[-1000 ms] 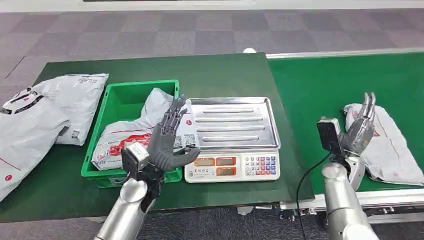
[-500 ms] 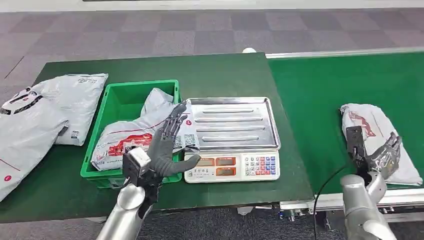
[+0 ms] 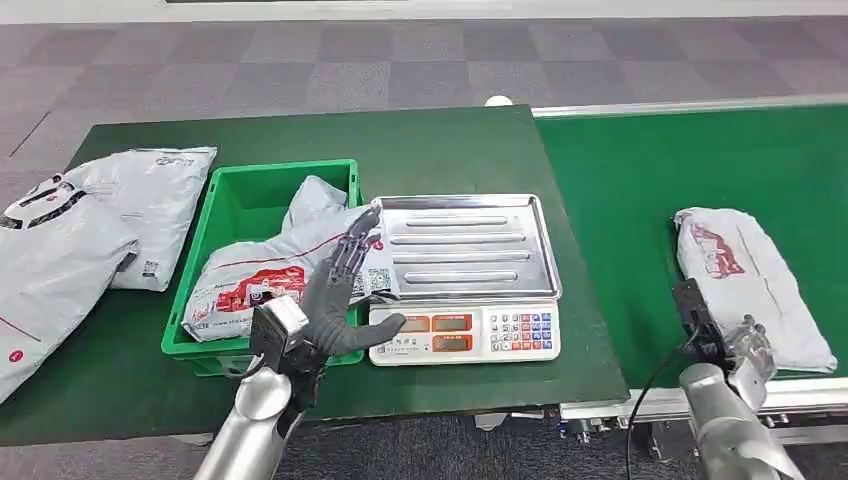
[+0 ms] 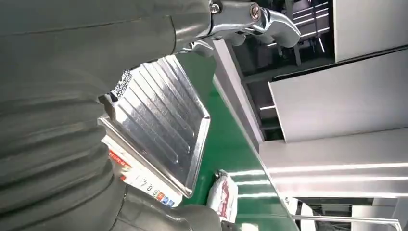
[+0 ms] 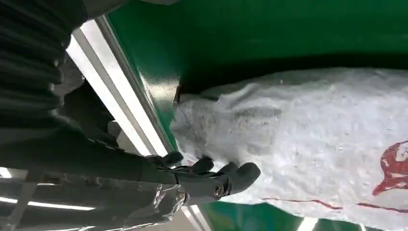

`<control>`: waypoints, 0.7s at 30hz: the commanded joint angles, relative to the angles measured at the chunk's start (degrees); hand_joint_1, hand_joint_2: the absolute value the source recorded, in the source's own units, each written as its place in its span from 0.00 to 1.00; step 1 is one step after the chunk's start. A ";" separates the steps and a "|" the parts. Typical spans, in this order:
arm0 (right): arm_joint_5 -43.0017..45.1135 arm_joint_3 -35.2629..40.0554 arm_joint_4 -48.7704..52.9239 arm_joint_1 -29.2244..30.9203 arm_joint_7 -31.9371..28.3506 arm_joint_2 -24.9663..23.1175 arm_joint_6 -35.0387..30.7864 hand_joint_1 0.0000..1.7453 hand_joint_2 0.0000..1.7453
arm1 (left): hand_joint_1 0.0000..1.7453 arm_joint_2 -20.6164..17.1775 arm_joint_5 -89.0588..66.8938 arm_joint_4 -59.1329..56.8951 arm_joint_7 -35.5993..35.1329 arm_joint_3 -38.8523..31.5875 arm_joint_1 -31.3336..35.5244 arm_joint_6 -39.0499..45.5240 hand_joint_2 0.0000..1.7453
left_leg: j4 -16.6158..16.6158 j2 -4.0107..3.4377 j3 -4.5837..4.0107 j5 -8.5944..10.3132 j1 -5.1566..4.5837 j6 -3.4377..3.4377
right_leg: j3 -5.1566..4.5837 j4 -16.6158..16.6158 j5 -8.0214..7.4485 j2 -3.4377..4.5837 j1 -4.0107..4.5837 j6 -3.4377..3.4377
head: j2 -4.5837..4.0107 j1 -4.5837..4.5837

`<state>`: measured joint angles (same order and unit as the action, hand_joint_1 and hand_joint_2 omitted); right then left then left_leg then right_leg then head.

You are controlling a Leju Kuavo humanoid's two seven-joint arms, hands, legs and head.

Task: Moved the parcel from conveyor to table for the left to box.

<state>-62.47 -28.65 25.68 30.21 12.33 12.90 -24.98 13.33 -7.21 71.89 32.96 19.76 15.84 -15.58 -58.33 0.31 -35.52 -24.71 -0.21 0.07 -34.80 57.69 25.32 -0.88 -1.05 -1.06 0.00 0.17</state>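
A white parcel [image 3: 752, 277] with red print lies on the green conveyor [image 3: 640, 180]; the right wrist view shows it close up as the parcel [image 5: 312, 139]. My right hand [image 3: 748, 346] is low at the conveyor's front edge, just by the parcel's near end. Its fingers [image 5: 216, 177] are spread beside the parcel's edge and hold nothing. My left hand [image 3: 335, 292] is raised, open, fingers spread, over the front right corner of the green bin [image 3: 262, 171]. Another white parcel [image 3: 262, 272] lies in that bin.
A scale with a steel tray [image 3: 463, 245] and a keypad stands on the dark table [image 3: 440, 140] between bin and conveyor; the tray [image 4: 163, 127] also appears in the left wrist view. Two grey mail bags [image 3: 90, 225] lie at the table's left end.
My right hand has dropped from above the parcel to the conveyor's front edge. The parcel has drifted slightly left on the belt. My left hand has barely moved.
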 commanded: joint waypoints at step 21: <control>-3.09 -2.44 -4.68 4.56 -0.63 -1.78 1.47 0.00 1.00 | 0.00 -0.98 -3.39 -0.71 -0.37 -1.47 -0.38 3.66 1.00 | 0.07 -0.19 0.17 -0.06 0.03 -0.05 | 0.13 -0.08 -0.01 0.21 0.03 0.07 | 0.00 0.00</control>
<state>-65.77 -28.65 24.26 32.36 11.76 12.46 -23.82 13.33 -10.45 72.85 32.63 19.52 14.91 -11.89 -58.33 0.32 -35.53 -24.71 -0.21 0.07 -34.78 57.69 25.32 -0.89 -1.05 -1.06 0.00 0.17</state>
